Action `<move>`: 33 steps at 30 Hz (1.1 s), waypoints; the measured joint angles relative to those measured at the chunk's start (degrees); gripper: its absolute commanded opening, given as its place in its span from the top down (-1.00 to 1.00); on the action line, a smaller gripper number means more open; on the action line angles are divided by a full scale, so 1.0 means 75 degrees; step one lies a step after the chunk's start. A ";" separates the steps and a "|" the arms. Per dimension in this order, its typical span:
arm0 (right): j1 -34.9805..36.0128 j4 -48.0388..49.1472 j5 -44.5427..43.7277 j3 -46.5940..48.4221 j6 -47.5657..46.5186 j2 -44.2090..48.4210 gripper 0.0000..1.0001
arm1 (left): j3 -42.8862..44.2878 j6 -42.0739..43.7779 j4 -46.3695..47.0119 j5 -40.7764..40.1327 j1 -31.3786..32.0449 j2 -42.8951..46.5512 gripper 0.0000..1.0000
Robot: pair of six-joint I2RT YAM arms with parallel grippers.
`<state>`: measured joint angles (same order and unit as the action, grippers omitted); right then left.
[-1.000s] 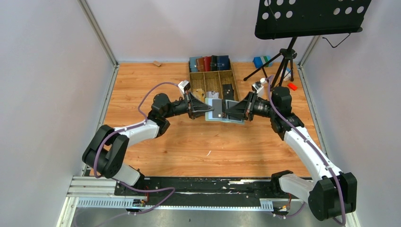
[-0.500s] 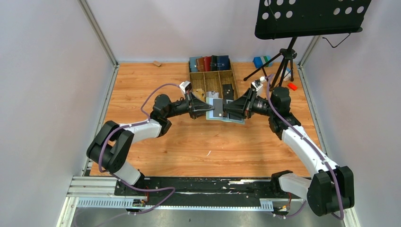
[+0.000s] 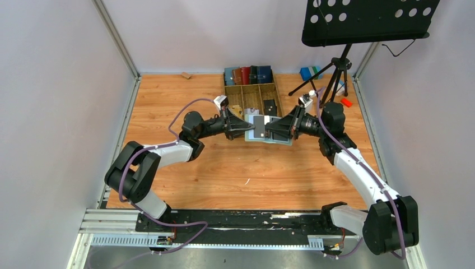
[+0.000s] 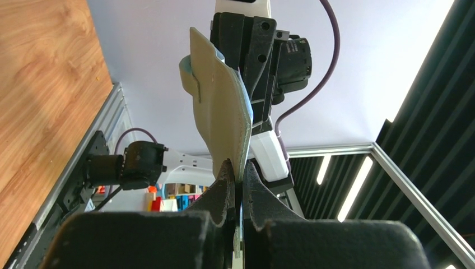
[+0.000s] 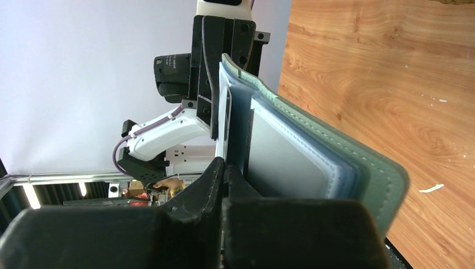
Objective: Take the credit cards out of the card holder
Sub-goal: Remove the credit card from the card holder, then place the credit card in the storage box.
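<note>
My left hand (image 3: pixel 246 128) and my right hand (image 3: pixel 269 130) meet just above the middle of the top view. Between them they hold the card holder (image 3: pixel 282 142) open, off the wooden table (image 3: pixel 185 101).

My left hand (image 4: pixel 236 175) is clenched on the card holder's (image 4: pixel 218 106) edge. In the left wrist view, the sage-green cover rises from my fingertips toward the top of the frame and curves slightly, with its small tab on the left side. My right hand (image 4: pixel 261 53) shows behind the cover, at the top centre.

My right hand (image 5: pixel 224 168) is clenched too, pinching a thin pale inner layer of the card holder (image 5: pixel 386 185) at the lower middle of the right wrist view. The stacked pockets fan out to the right of my fingers, and the green outer cover is the farthest right. A flat grey panel (image 5: pixel 283 162) sits in the nearest pocket, but I cannot tell whether it is a card. My left hand (image 5: pixel 211 84) grips the far edge at the top centre.

From above, one dark credit card (image 3: pixel 257 127) lies on the open inner face, between my two hands.

Above the card holder in the top view, a wooden tray (image 3: pixel 251 88) stands on the table. A tan paper wad (image 3: pixel 236 111) is in its left compartment, and a dark flat piece (image 3: pixel 270 106) is in its right one. A row of wallets (image 3: pixel 249 74) stands at the tray's upper end. A music stand (image 3: pixel 367 19) on a tripod fills the upper right.
</note>
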<state>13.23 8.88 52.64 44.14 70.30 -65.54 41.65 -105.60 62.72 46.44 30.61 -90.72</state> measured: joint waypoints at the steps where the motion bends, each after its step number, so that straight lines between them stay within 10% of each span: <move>1: -0.0041 -0.0047 0.0029 0.0000 -0.0026 0.0006 1.00 | 0.0000 0.0000 -0.0020 0.0000 -0.0029 0.0000 0.88; 14: -0.1207 -0.1498 0.0370 0.0181 -0.1250 0.0055 1.00 | -0.0230 0.0822 -0.1515 0.0227 -0.0793 0.0650 0.99; 25: -0.1279 -0.3480 0.0289 0.2707 -0.3643 -0.1888 1.00 | 0.2008 0.6464 -0.9993 -0.0679 -0.0836 0.1411 1.00; 33: -0.1282 -0.4226 -0.0338 0.3926 -0.4969 -0.3643 1.00 | 0.1772 0.7874 -1.2100 -0.1037 -0.0851 0.1813 1.00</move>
<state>3.62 -22.81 50.11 73.58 33.04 -92.86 54.94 -46.54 -28.03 38.65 24.23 -77.12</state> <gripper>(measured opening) 0.010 0.067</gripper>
